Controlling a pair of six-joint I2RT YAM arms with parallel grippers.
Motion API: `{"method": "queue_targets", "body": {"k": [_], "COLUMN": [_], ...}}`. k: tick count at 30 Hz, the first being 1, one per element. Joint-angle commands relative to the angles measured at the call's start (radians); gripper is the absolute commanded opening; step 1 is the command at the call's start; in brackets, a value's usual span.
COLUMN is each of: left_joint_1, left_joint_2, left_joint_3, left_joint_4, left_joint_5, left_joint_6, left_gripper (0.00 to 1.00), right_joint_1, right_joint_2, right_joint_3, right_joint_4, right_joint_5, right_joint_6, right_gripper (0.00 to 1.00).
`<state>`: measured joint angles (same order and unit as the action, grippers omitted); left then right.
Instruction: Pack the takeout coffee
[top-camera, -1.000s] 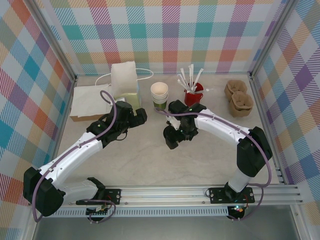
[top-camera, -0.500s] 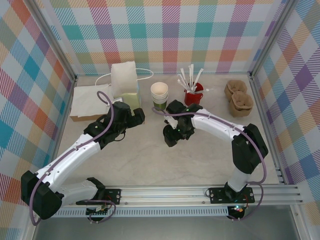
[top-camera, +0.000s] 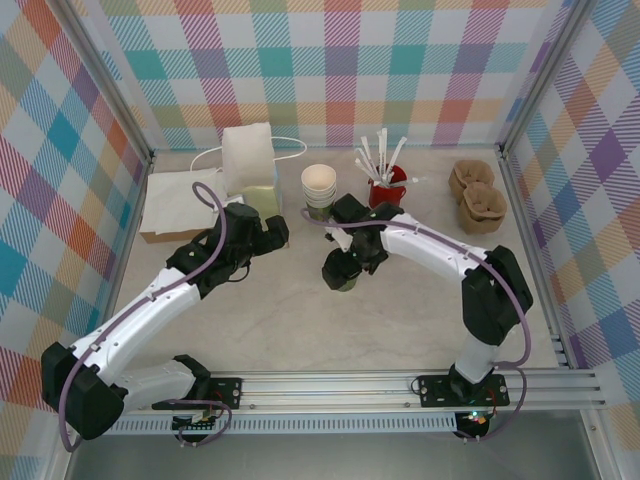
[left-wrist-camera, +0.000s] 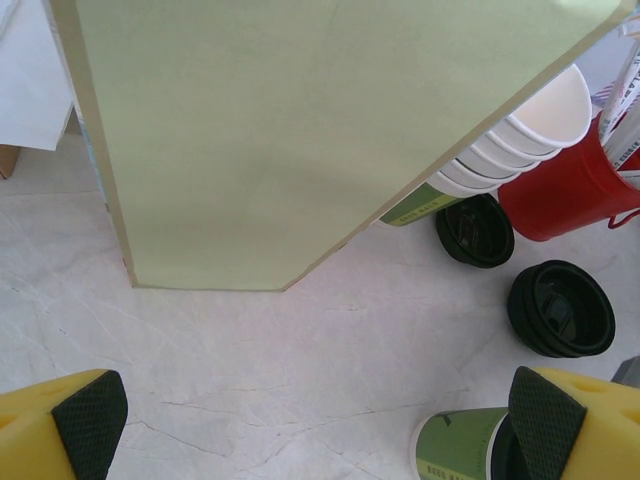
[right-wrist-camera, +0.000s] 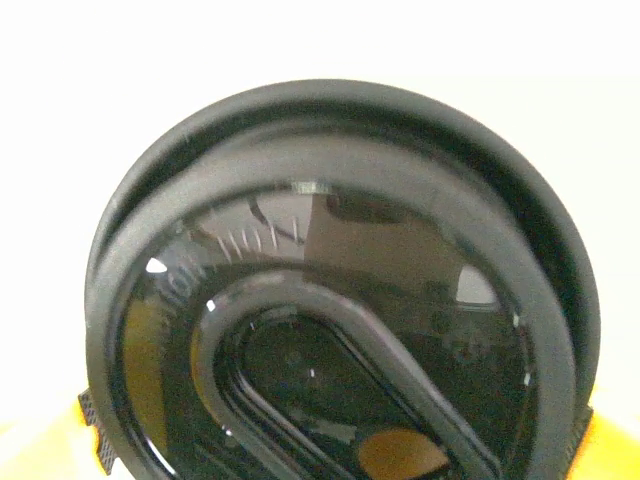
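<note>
The takeout coffee cup (left-wrist-camera: 455, 447), pale green paper, stands mid-table. In the top view only a sliver of the cup (top-camera: 346, 285) shows below my right gripper (top-camera: 339, 268). A round black lid (right-wrist-camera: 340, 300) sits between the right gripper's yellow fingers and hides the cup beneath it; whether the lid touches the cup's rim cannot be told. My left gripper (left-wrist-camera: 318, 425) stands wide open over bare table, left of the cup. One of its pads (left-wrist-camera: 90, 410) is at the left edge. The gripper sits in front of a pale green bag (left-wrist-camera: 300, 120).
Behind the cup stand a stack of paper cups (top-camera: 319, 185), a red cup of white sticks (top-camera: 386, 190) and two loose black lids (left-wrist-camera: 560, 308). Brown pulp trays (top-camera: 478, 196) lie at the back right. White paper (top-camera: 178, 202) lies at the back left.
My right gripper has shifted slightly left and turned, wide open around the black lid over the green cup. The left arm edged a little to the left.
</note>
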<state>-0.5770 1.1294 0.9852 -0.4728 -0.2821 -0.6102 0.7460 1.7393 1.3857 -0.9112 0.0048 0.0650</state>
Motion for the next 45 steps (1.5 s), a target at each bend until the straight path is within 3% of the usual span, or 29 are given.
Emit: {"method": "queue_targets", "body": {"k": [1,9,16,22,28,35,40,45], "left_joint_1": [0.012,0.015,0.017,0.02,0.022,0.025,0.025,0.026], "left_joint_2": [-0.03,-0.041,-0.044,-0.042,-0.038,-0.04,-0.042,-0.053], "left_joint_3": [-0.01,-0.013,-0.014,-0.01,-0.007,-0.006,-0.003,0.0], "left_joint_4": [-0.019,-0.025,-0.027,-0.025,-0.022,-0.012,-0.007,-0.003], "left_joint_5": [-0.02,-0.025,-0.029,-0.026,-0.023,-0.023,-0.018,-0.017], "left_joint_6": [-0.003,-0.003,-0.001,0.001,0.001,0.001,0.005,0.015], "left_gripper": [1.0,1.0,1.0,1.0,1.0,1.0,1.0,1.0], "right_joint_1": [0.006,0.006,-0.003,-0.047,-0.177,-0.42,-0.551,-0.599], "right_joint_2": [0.037,0.08,0.087,0.03,-0.061,-0.168,-0.155,-0.097], "right_joint_3": [0.045,0.087,0.078,0.039,-0.023,-0.081,-0.076,-0.047], "right_joint_4": [0.0,-0.002,-0.029,-0.032,-0.052,-0.049,-0.015,0.018], "right_joint_5": [0.005,0.0,-0.003,-0.014,0.011,0.043,0.054,0.04], "right_joint_6": [-0.023,-0.037,-0.028,-0.009,-0.001,-0.007,-0.014,-0.019], "right_gripper": [1.0,1.0,0.87,0.84,0.83,0.83,0.83,0.83]}}
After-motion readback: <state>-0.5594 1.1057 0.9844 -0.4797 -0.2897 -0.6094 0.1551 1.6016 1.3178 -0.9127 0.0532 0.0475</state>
